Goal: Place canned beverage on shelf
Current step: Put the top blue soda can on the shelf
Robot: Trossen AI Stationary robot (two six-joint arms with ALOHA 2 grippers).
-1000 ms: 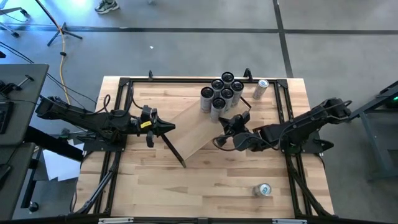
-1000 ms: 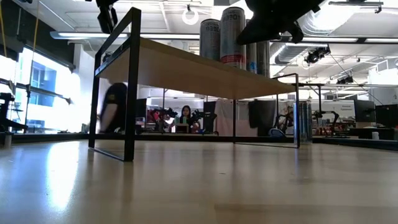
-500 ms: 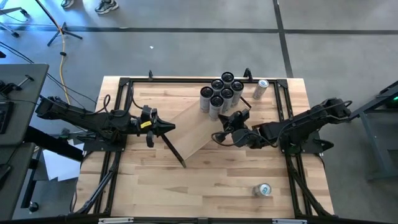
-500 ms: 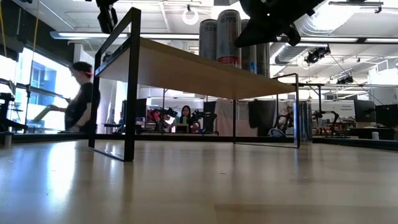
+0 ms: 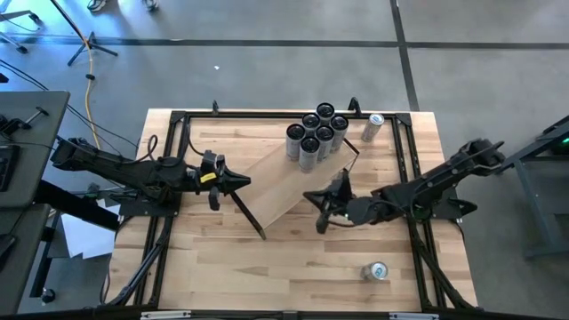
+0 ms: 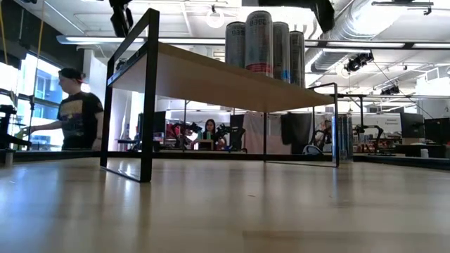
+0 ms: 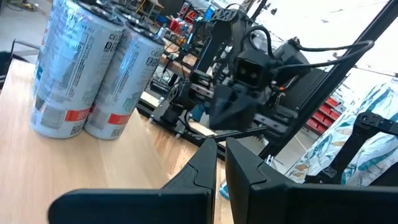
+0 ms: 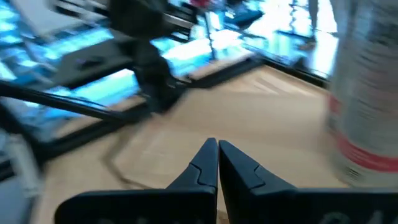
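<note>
On the shelf six cans stand clustered at its far end, two more cans stand loose on the table awaiting placement, and my right gripper and left gripper hover pinched closed, empty.

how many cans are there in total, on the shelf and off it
8. Six stand upright in a cluster at the far end of the shelf. One stands upright on the table by the far right corner; another stands near the front right edge. None looks hidden.
</note>
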